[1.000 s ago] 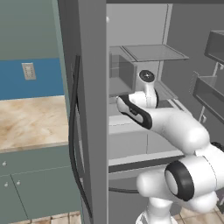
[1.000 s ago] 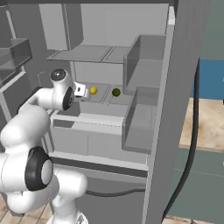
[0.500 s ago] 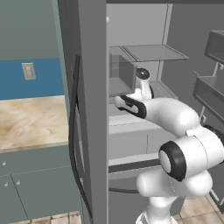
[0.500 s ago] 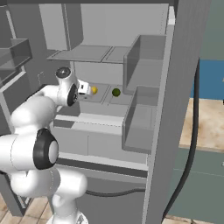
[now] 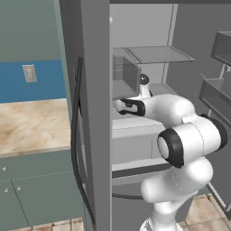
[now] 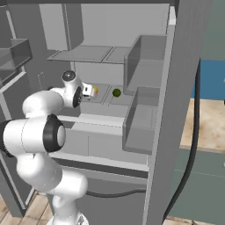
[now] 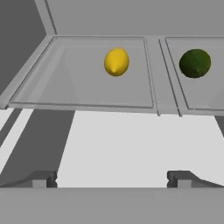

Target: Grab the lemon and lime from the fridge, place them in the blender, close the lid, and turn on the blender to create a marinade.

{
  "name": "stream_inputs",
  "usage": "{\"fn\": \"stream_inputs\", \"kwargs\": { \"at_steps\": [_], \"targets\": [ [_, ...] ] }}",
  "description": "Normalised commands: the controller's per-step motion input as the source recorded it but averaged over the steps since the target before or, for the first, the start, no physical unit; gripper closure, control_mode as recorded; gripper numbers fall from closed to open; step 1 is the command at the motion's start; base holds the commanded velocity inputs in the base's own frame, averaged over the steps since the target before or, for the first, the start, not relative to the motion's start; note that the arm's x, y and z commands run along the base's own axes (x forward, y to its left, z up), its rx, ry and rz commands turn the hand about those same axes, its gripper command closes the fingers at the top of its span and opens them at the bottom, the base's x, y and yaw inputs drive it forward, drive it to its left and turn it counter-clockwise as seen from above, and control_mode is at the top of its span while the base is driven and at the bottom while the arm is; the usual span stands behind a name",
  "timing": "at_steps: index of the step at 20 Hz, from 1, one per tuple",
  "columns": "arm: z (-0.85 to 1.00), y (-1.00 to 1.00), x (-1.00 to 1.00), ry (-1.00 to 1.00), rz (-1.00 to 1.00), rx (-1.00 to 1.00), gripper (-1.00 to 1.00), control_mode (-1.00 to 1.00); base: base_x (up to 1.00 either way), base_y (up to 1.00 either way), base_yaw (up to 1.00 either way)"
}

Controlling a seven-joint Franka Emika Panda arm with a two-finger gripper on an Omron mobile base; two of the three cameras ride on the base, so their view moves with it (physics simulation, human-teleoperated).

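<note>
Small yellow oval lemon (image 7: 117, 61) lying on a pale grey glass shelf panel (image 7: 52, 92) of the tall grey fridge (image 6: 176, 110), ahead of the fingertips and slightly left of centre. Round dark green lime (image 7: 195, 63) on the neighbouring panel, ahead and to the right, well apart from the lemon. Two-finger dark gripper (image 7: 113, 178) spread wide, holding nothing, short of both fruits. Seemingly just inside the fridge opening from the right base view, gripper (image 6: 90, 90) near the lemon (image 6: 95, 90), lime (image 6: 116, 92) beyond.

Arm farther into the fridge (image 6: 145, 66), tool (image 7: 111, 177) nearer the lemon (image 7: 116, 62)
</note>
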Motion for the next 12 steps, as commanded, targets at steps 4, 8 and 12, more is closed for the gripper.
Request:
{"fn": "stream_inputs", "kwargs": {
  "at_steps": [4, 8, 12],
  "targets": [
    [-0.16, 0.03, 0.38, 0.00, 0.00, 0.00, -1.00, -1.00, 0.00, 0.00, 0.00],
    [0.00, 0.09, 0.43, 0.00, 0.00, 0.00, -1.00, -1.00, 0.00, 0.00, 0.00],
    [0.00, 0.16, 0.45, 0.00, 0.00, 0.00, -1.00, -1.00, 0.00, 0.00, 0.00]
  ]
}}
